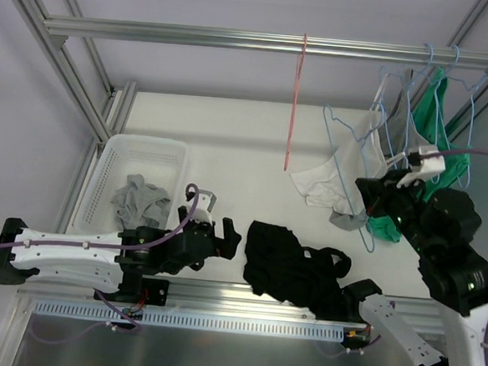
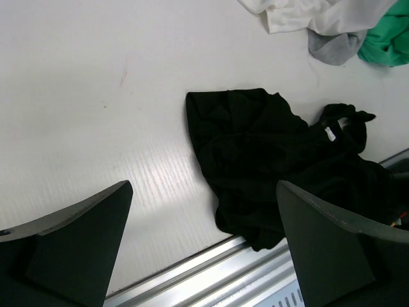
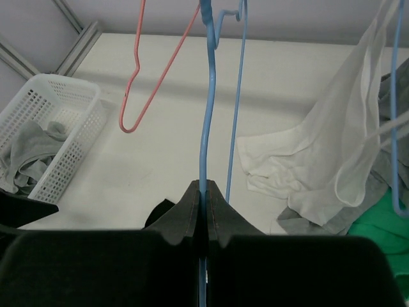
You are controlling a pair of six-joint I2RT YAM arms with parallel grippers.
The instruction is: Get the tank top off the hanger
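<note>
A black tank top (image 1: pixel 293 266) lies crumpled on the table near the front edge, free of any hanger; the left wrist view shows it too (image 2: pixel 268 153). My left gripper (image 1: pixel 228 236) hovers just left of it, jaws wide open and empty (image 2: pixel 203 192). My right gripper (image 1: pixel 367 192) is raised at the right, shut on the wire of a bare light-blue hanger (image 1: pixel 340 152). In the right wrist view the blue hanger (image 3: pixel 208 115) runs straight up from between the closed fingertips (image 3: pixel 206 185).
A white basket (image 1: pixel 112 153) at the left holds a grey garment (image 1: pixel 138 199). A red hanger (image 1: pixel 293 103) hangs from the rail (image 1: pixel 237 38). White (image 1: pixel 332 185) and green (image 1: pixel 434 163) garments hang on blue hangers (image 1: pixel 454 59) at the right, by my right arm.
</note>
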